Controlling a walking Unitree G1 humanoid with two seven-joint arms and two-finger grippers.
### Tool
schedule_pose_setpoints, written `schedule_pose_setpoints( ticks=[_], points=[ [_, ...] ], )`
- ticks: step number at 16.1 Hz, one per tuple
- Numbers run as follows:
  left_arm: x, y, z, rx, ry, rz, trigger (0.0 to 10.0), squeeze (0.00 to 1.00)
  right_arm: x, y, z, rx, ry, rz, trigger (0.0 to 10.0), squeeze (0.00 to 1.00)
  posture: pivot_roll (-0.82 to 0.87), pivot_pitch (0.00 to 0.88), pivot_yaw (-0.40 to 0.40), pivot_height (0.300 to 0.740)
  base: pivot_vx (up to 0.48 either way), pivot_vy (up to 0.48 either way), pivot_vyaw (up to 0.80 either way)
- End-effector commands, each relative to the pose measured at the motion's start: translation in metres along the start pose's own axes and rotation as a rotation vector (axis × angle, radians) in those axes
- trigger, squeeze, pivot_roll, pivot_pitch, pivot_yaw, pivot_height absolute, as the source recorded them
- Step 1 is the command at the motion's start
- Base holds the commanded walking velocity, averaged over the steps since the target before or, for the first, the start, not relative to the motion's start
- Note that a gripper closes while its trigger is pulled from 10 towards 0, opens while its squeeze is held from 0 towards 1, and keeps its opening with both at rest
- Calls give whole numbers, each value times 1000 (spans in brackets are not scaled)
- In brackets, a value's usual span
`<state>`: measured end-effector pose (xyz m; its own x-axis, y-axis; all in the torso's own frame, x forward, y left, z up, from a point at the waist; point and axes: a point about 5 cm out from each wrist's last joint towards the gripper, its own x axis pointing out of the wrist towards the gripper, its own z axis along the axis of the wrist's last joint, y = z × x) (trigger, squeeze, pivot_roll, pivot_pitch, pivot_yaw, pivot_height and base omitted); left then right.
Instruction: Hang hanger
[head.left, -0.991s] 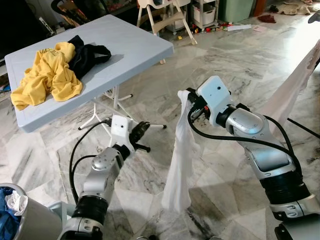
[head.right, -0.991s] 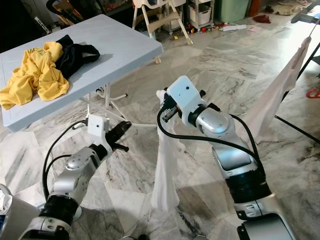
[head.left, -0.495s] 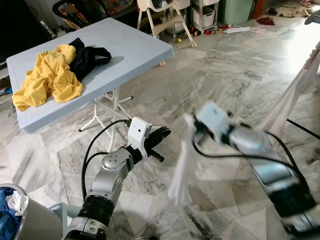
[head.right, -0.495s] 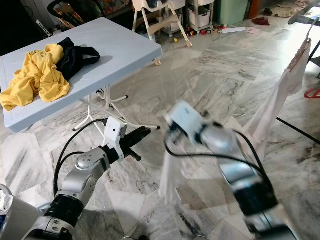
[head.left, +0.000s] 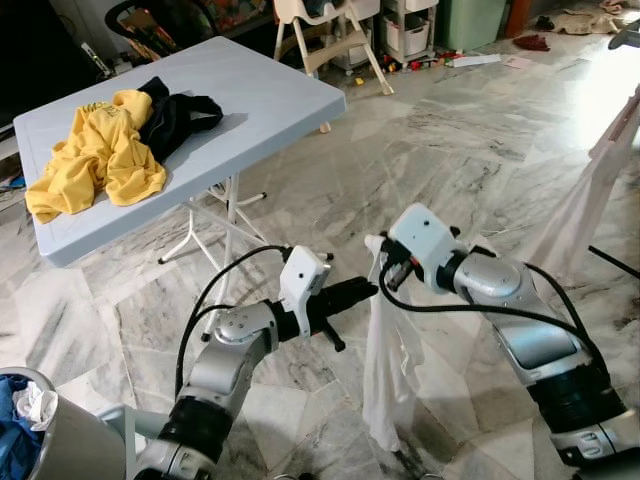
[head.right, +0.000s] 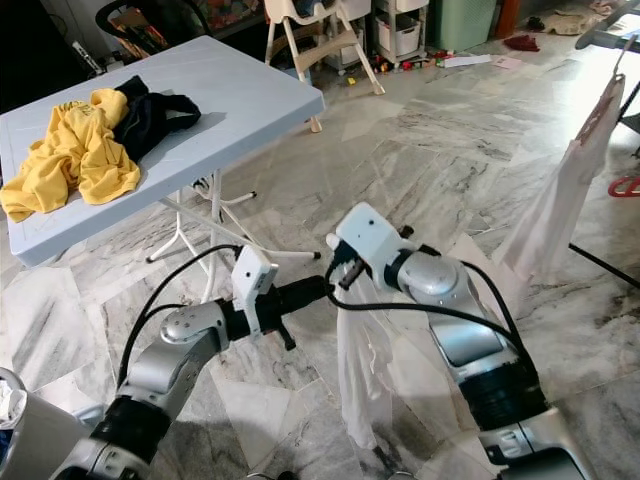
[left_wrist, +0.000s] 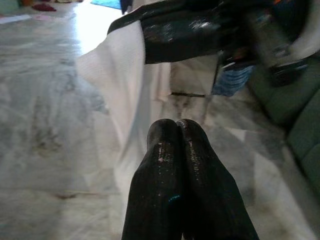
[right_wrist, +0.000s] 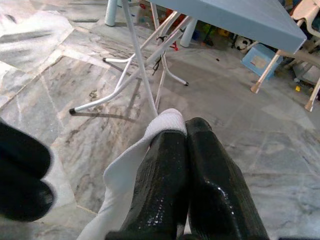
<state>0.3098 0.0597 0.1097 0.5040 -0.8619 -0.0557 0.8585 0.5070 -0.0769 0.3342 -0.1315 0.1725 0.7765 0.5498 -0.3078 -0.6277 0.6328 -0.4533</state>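
Observation:
A white garment (head.left: 385, 370) hangs in a long limp fold toward the marble floor. Its top corner is pinched in my right gripper (head.left: 378, 250), which is shut on the cloth; the right wrist view shows the white fabric (right_wrist: 165, 122) squeezed beside the two black fingers (right_wrist: 165, 165). My left gripper (head.left: 372, 288) is stretched out to the right, fingers shut with nothing between them, its tip just short of the garment's upper part. In the left wrist view the closed fingers (left_wrist: 176, 165) point at the hanging cloth (left_wrist: 135, 90), with my right gripper's black fingers above it.
A pale blue folding table (head.left: 260, 90) stands back left, carrying a yellow shirt (head.left: 95, 150) and a black garment (head.left: 175, 105); its white legs (head.left: 230, 215) splay toward me. Another white garment (head.right: 570, 190) hangs at the far right. A laundry bin (head.left: 40, 440) sits bottom left.
My left arm has reached to the right, bringing its shut gripper up to the garment. The right gripper has come down a little with the cloth still in it.

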Motion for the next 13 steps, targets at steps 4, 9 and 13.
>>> schedule_pose_setpoints(
  ticks=[4,9,13],
  points=[
    [-2,16,2,111,16,142,10000,0,-4,2,25,-18,-69,37,0,0,-210,94,194,740,0,0,0],
    [9,15,5,105,-11,146,10000,0,-5,4,29,-16,-69,59,0,0,-217,91,201,740,0,0,0],
    [16,6,12,115,-42,57,10000,0,-6,5,24,-3,-53,59,0,0,-217,90,206,740,0,0,0]
  ],
)
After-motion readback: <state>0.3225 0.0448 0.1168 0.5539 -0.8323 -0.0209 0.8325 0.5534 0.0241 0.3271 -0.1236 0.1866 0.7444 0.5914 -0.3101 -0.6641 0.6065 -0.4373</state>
